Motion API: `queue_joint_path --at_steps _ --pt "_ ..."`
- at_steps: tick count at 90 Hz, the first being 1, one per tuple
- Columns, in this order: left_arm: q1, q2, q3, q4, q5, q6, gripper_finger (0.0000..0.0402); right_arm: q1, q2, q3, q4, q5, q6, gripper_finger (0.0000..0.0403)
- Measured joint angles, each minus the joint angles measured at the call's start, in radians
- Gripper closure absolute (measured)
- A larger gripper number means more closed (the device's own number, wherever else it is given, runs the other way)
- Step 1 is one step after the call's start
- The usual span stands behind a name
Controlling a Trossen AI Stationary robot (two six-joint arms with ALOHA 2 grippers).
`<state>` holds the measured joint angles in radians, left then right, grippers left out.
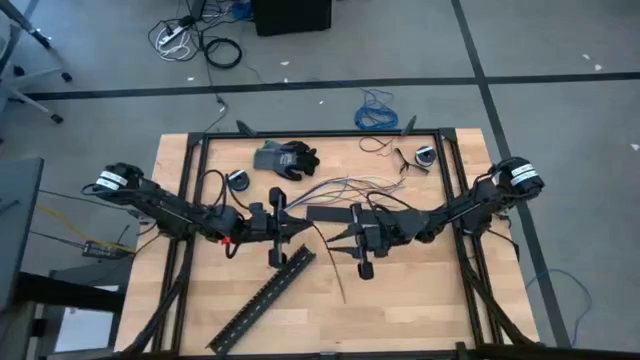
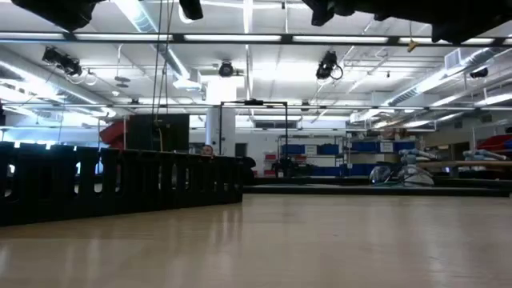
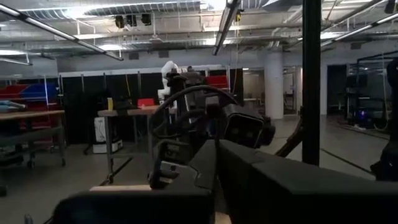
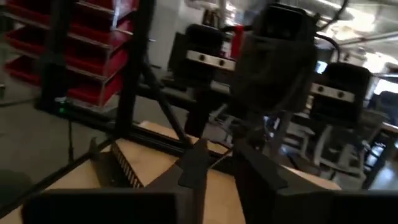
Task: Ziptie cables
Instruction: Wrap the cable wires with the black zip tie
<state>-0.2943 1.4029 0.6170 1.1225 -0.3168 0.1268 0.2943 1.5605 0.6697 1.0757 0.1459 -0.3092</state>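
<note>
My left claw and right claw meet frame centre above desk; cables just above; grip state of both: cannot tell.

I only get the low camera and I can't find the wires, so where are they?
Observer: The cables lie fanned out on the table, beside a grey glove.
Operator: Where are the arms?
Observer: The left pincer and the right pincer face each other over the table's middle, right by the cables.
Operator: What's the black wall thing I see?
Observer: From above it's a long slotted black strip, lying slanted on the table near the left arm.
</note>
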Motion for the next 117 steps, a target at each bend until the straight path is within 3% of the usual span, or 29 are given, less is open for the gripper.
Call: queue_joint_path --at_steps 22,35,54,61,76,88,108,117 --pt "-0.002 0.0 0.0 -0.038 0.0 -0.007 0.0401 -0.079 0.0 0.0 0.011 -0.001 -0.008 0.0255" --pt "-0.001 0.0 0.0 -0.107 0.001 -0.132 0.0401 -0.111 0.0 0.0 0.044 -0.029 -0.028 0.0248" --pt "0.055 -0.037 0.0 -0.192 -0.006 -0.397 0.0401 -0.114 -0.001 0.001 0.048 -0.115 -0.442 0.0264" --pt "0.104 -0.048 0.0 -0.206 0.073 -0.493 0.0402 -0.118 -0.001 0.001 0.042 -0.115 -0.529 0.0273" --pt "0.203 -0.05 0.0 -0.221 0.303 -0.718 0.0401 -0.12 -0.001 0.001 0.008 -0.109 -0.55 0.0292" --pt "0.265 -0.05 0.0 -0.232 0.47 -0.902 0.0401 -0.119 -0.001 0.001 -0.05 -0.095 -0.761 0.0303" --pt "0.301 -0.05 0.0 -0.233 0.543 -1.088 0.0401 -0.111 0.0 0.001 -0.063 -0.02 -1.04 0.0315" --pt "0.319 -0.05 0.001 -0.293 0.594 -1.15 0.0401 -0.1 0.0 0.001 -0.075 0.019 -1.238 0.0318"
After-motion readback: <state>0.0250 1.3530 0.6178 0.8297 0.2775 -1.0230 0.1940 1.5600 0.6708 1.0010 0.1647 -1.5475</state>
